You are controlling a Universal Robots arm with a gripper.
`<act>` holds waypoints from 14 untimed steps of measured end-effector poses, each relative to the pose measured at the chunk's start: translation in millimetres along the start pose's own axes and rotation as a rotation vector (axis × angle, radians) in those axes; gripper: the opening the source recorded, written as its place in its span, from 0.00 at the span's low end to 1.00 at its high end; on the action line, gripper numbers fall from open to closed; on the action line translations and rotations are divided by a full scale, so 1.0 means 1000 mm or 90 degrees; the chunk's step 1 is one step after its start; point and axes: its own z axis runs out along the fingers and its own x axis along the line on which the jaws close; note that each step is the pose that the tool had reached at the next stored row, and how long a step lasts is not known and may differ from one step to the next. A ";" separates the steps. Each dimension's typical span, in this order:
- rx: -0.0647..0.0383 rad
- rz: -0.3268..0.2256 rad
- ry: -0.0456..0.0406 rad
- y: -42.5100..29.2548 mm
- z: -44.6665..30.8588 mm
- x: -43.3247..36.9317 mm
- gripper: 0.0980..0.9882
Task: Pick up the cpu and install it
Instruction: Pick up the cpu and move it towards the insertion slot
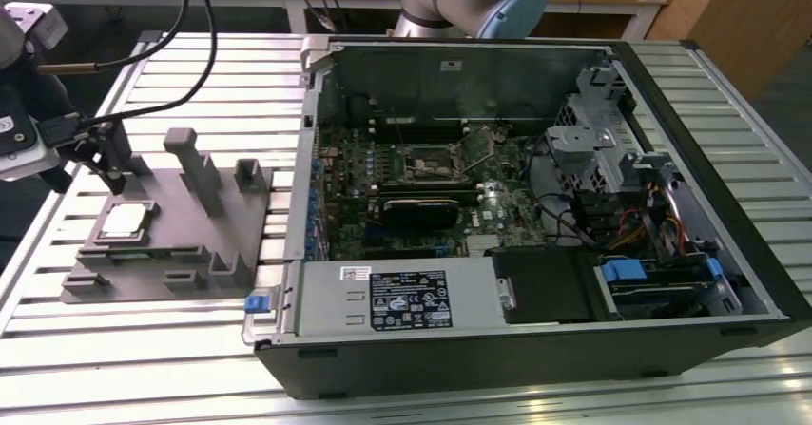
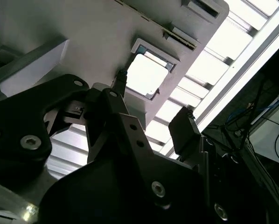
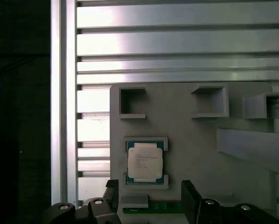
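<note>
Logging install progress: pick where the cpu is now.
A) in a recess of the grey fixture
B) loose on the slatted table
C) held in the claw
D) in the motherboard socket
A: the cpu lies in a recess of the grey fixture, the open claw near it holding nothing.

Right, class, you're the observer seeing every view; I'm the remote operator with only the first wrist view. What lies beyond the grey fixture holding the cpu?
Observer: An open black metal computer case, on the exterior view's right of the grey plastic fixture.
Operator: What's inside?
Observer: A green circuit board, facing up.
Operator: And my tool?
Observer: The black open tool stands close over the fixture, by the far edge of the small silver square cpu in that view; contact I cannot tell.
</note>
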 end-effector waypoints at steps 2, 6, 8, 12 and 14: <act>0.000 0.000 0.0000 -0.0001 0.0021 0.0000 0.62; 0.000 0.000 -0.0001 -0.0003 0.0061 -0.0001 0.62; 0.000 0.000 -0.0001 -0.0004 0.0077 -0.0002 0.62; 0.000 0.000 -0.0001 -0.0005 0.0099 -0.0002 0.76; 0.000 0.000 0.0000 -0.0005 0.0113 -0.0002 0.76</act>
